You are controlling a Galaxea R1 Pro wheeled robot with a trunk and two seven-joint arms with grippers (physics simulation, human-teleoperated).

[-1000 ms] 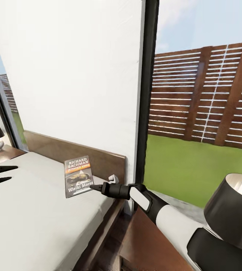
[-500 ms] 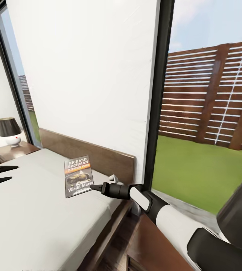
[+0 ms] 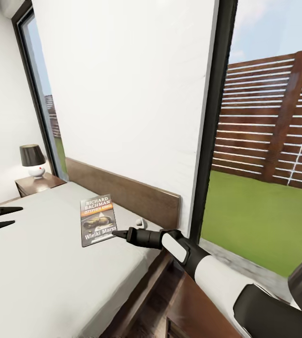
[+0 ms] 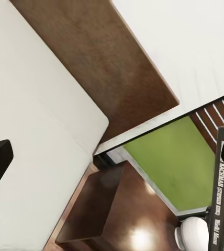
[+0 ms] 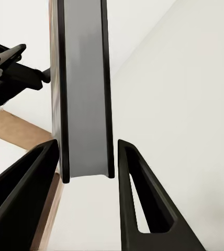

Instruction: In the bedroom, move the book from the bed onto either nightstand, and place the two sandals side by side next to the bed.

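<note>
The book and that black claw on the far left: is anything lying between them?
No. In the head view, just bare grey mattress of the bed stretches between the left gripper and the book, which the right gripper holds.

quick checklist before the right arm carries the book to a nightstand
1. Book between the fingers of the right gripper: ok, right wrist view shows its edge between them.
2. Fingers pressed firmly on the book: cannot tell.
3. Book lifted off the bed: ok.
4. Left gripper away from the book: ok, open over the mattress.
5. Far nightstand has room: not ok to judge fully, a lamp stands on it.
</note>
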